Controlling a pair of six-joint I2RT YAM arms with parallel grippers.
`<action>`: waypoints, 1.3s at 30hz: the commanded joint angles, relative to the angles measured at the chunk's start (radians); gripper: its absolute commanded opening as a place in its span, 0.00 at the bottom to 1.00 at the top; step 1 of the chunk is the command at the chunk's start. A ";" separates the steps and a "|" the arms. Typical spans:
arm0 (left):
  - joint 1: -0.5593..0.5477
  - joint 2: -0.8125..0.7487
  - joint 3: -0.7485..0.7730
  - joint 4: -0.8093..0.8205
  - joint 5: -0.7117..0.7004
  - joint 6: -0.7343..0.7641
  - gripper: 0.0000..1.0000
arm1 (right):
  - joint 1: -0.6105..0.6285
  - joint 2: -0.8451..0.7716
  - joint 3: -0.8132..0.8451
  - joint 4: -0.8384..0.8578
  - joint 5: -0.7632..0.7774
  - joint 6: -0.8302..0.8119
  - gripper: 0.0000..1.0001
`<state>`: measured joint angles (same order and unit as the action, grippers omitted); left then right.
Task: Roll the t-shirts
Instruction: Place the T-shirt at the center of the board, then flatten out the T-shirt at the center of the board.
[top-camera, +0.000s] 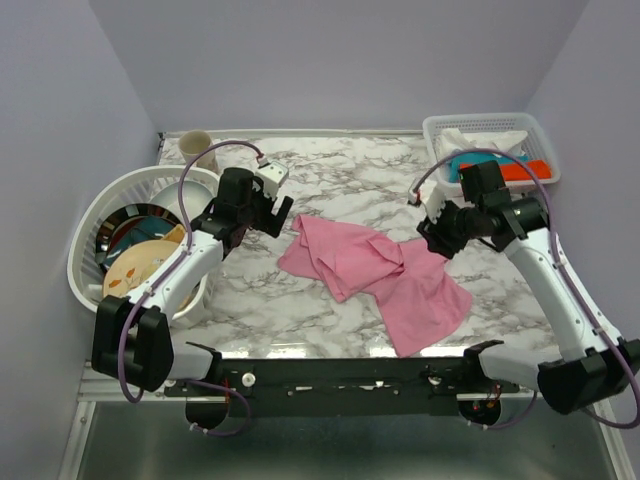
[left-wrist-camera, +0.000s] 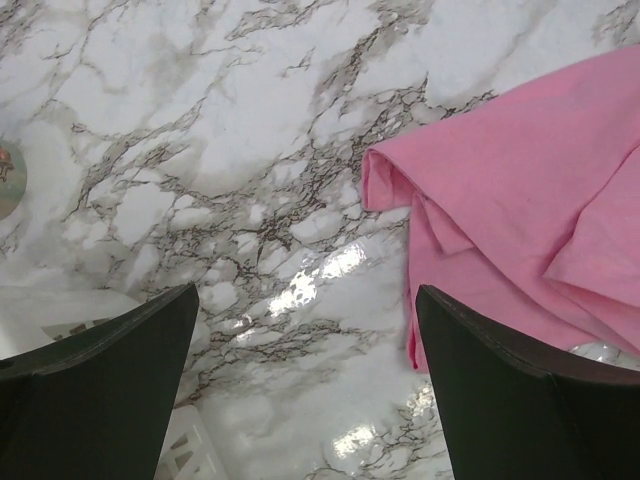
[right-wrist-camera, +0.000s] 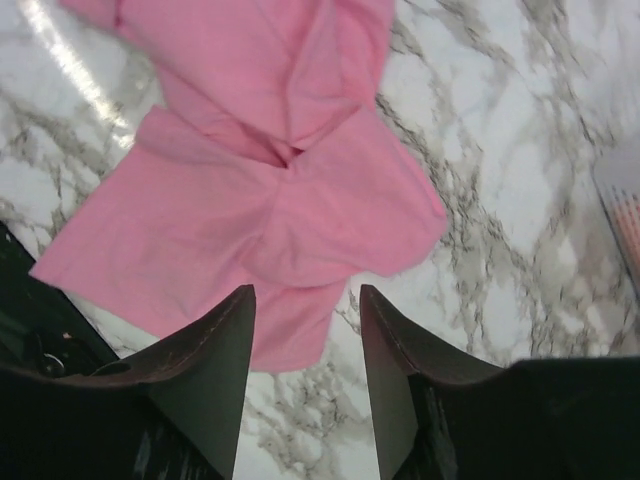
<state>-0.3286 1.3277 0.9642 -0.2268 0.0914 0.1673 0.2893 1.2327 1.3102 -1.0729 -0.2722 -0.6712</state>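
Overhead, we are looking down on a marble table (top-camera: 350, 170) with one pink t-shirt (top-camera: 375, 275) lying crumpled near its middle. It is not spread flat; folds are bunching through its centre. Its long axis is running from 10 o'clock to 4 o'clock, and the 4 o'clock corner is reaching close to the near table edge.

The left gripper (top-camera: 272, 215) is hovering just beside the shirt's 10 o'clock end. Its jaws are standing wide apart and holding nothing. In its wrist view bare marble is showing between the fingers, with the pink cloth lying off toward 2 o'clock.

The right gripper (top-camera: 437, 240) is hanging at the shirt's 2 o'clock side, jaws parted and empty. Its wrist view is showing pink cloth directly ahead of the fingers, so we are judging this arm the nearer one to the fabric.

Bare marble is lying open at 12 o'clock beyond the shirt and at 7 o'clock in front of it. A round dish rack (top-camera: 90, 230) is crowding the 9 o'clock side, and a white basket (top-camera: 540, 135) is sitting at 1 o'clock. We are judging that the shirt needs flattening before any rolling.
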 joint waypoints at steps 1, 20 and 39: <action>-0.001 0.013 0.004 -0.016 0.048 -0.014 0.99 | 0.158 -0.110 -0.225 -0.029 -0.088 -0.275 0.53; 0.002 -0.116 0.015 -0.072 0.007 -0.066 0.99 | 0.700 -0.167 -0.666 0.102 -0.021 -0.400 0.43; 0.017 -0.260 -0.067 -0.069 0.033 -0.058 0.99 | 0.840 -0.082 -0.713 0.234 0.051 -0.245 0.51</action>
<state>-0.3199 1.0832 0.9230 -0.2951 0.1066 0.1192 1.1202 1.1435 0.5930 -0.8856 -0.2256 -0.9611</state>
